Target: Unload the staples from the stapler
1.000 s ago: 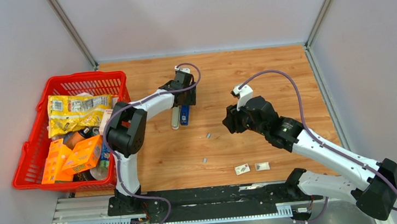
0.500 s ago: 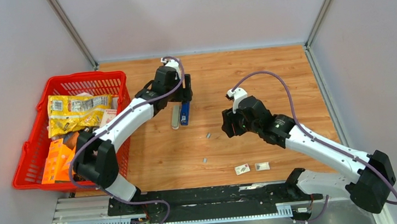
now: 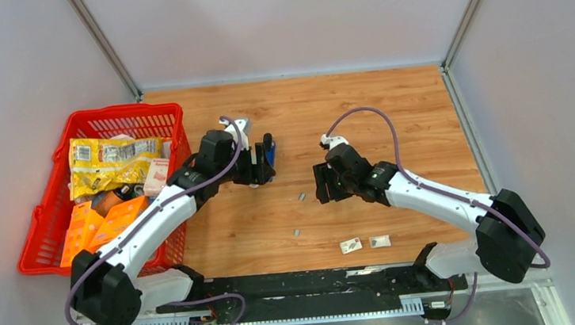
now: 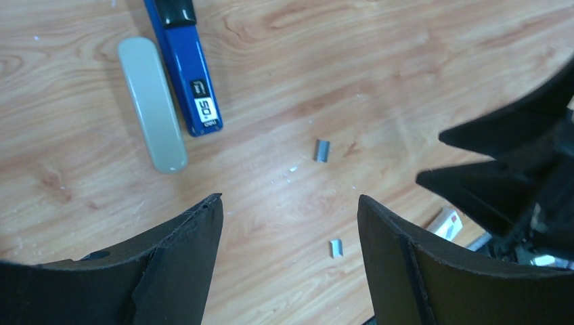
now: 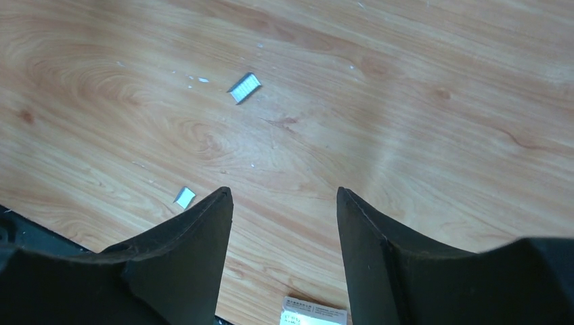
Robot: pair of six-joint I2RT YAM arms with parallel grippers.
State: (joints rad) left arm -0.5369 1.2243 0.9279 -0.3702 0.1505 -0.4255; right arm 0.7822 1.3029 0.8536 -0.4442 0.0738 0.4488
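Left gripper (image 4: 290, 203) and right gripper (image 5: 284, 193) are held open and empty over the wooden table (image 5: 440, 135), where the staples (image 5: 244, 87), two tiny grey strips, are scattered apart between them.

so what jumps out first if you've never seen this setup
The red basket, crammed with yellow and orange snack packs, at the left of the wooden table grabs the eye first. Then the two arms reaching in, left gripper and right gripper both open and empty. The blue stapler lies by the left gripper, with two small grey staples loose on the wood between the arms.
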